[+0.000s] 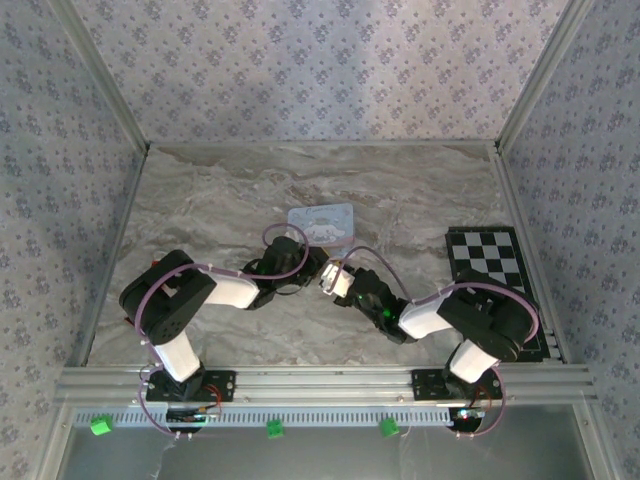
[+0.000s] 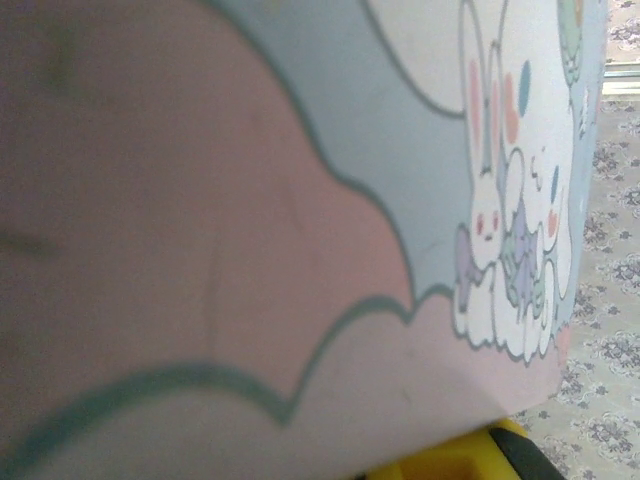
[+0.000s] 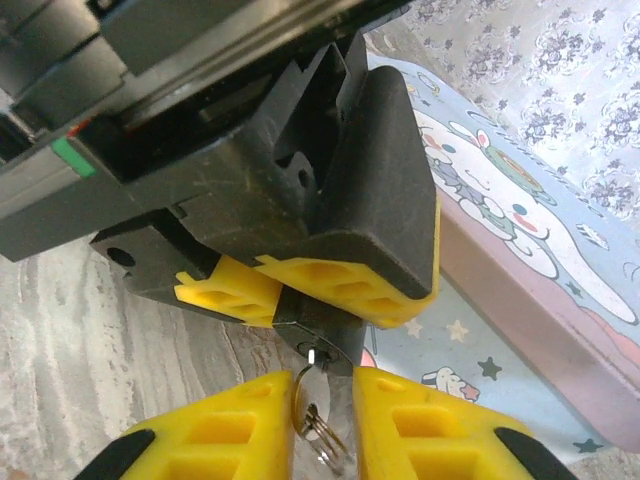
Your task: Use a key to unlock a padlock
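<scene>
Centre of the grey marbled desk (image 1: 200, 200): both arms are being brought together just in front of a pale-blue square tin with a cartoon picture (image 1: 322, 222). In the right wrist view, a tiny near-black padlock (image 3: 312, 325) is being pinched between the yellow pads of the left tool (image 3: 290, 300). It is apparently off the desk, and its keyhole end is being turned toward the opposite arm. This hold is judged to be bracing the body against twisting. The padlock's pale loop is being hidden by the black fingers, so whether it is latched cannot be told. A small silver key (image 3: 316, 380) carrying a thin wire ring is being gripped by the right tool (image 3: 322, 402), whose yellow fingers are being pressed together on the key's head. The blade is being presented in line with the lock's face and seemingly entered into it, though how deep cannot be told. In the left wrist view the tin's printed lid is being crowded close, with one yellow pad (image 2: 450, 465) at the bottom edge; the tin is being treated as a bystander just beside the work. The step in hand is judged to be seating and turning the key. A turn about the blade's own axis is being called for next, with slipping in either pinch as the risk. A black-and-white chequered mat (image 1: 490, 260) is being left well apart at the right.
</scene>
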Robot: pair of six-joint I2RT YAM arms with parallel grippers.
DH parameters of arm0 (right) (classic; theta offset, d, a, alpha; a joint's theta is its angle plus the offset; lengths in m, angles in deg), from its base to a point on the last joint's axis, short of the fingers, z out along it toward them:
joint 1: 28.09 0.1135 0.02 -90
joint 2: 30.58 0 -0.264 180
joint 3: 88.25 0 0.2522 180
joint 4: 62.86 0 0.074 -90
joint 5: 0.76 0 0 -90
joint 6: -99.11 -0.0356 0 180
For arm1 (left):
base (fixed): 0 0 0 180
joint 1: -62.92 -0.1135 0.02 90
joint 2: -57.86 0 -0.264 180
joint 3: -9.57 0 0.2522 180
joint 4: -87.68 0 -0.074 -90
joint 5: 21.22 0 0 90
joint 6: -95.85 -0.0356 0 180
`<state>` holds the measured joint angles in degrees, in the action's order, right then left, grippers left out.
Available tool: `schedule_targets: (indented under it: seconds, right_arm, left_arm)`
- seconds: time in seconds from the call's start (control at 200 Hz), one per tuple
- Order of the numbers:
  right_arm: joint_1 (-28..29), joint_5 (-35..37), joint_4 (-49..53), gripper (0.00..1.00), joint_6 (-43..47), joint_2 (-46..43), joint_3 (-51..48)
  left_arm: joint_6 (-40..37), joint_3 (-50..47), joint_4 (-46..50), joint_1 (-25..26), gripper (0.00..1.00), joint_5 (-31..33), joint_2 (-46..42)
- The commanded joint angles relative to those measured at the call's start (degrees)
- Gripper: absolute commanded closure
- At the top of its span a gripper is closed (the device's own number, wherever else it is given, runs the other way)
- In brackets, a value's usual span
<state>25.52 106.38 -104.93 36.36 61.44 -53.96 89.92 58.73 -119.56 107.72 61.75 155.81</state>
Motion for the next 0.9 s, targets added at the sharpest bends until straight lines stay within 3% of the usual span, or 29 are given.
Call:
schedule_targets:
  seconds: [0.0,0.2,0.315,0.42,0.5,0.715,0.895]
  right_arm:
    - [-0.67,2.44,-1.86,0.85,-2.38,1.11,1.46]
    - [-1.56,4.29,-1.74,0.93,-7.06,1.36,2.07]
    - [-1.88,6.17,3.50,1.00,-17.55,-2.36,3.49]
    - [-4.57,-2.44,16.95,0.98,-34.15,-8.13,6.68]
    - [-5.29,-8.88,20.75,0.98,-42.77,-10.26,7.41]
    - [-4.66,-19.36,27.18,1.00,-55.09,-11.74,7.67]
    - [-3.80,-20.71,31.39,1.00,-61.20,-11.62,7.96]
  left_arm:
    - [1.01,0.97,-2.86,1.16,1.00,-1.85,0.18]
    - [0.61,1.07,-2.61,1.47,1.00,-1.77,-0.13]
    - [0.55,0.69,-4.45,1.38,1.00,-1.42,0.74]
    - [0.15,0.57,-6.08,0.91,1.00,-1.20,2.04]
    - [-1.24,0.99,-2.63,0.73,1.00,-0.19,2.23]
    - [-3.24,1.84,-1.33,0.36,1.00,0.17,4.07]
    - [-6.55,3.75,6.85,0.46,1.00,1.93,2.68]
